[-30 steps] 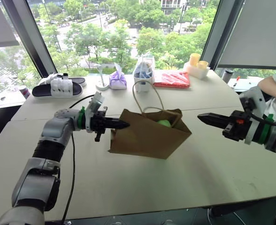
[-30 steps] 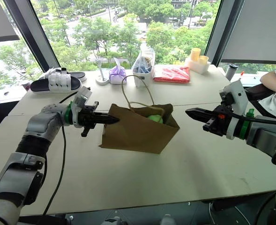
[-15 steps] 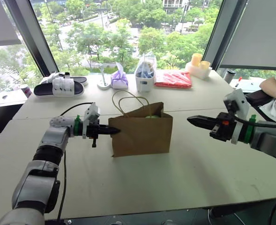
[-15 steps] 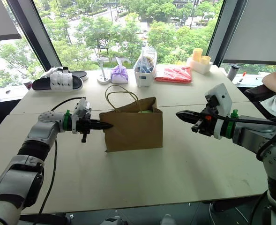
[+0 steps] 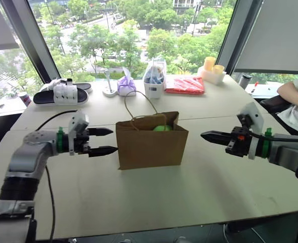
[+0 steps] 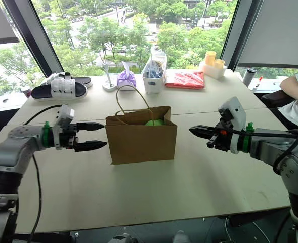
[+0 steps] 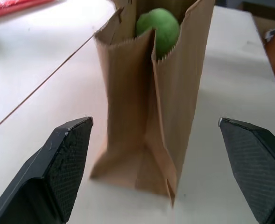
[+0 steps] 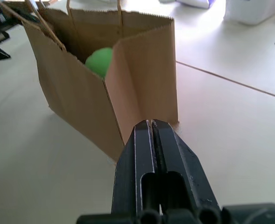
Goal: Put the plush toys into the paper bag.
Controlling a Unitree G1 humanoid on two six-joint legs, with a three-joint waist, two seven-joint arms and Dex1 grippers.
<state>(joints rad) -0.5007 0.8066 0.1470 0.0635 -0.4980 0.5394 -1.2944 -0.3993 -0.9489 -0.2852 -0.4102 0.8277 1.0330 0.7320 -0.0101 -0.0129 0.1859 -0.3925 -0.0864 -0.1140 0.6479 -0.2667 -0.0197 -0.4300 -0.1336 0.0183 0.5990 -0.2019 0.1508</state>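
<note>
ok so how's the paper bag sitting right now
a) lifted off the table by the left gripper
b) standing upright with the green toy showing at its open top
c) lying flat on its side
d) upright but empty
b: the paper bag stands upright on the table with the green plush toy showing at its open top, while the left gripper is open beside it and apart from it.

We see the paper bag (image 7: 151, 102) standing upright on the pale table (image 7: 44, 88), its broad flat side facing us. A light green plush toy (image 7: 158, 29) peeks from its mouth, and our left gripper (image 7: 156, 140) has its fingers (image 7: 67, 158) spread wide, clear of the bag.
</note>
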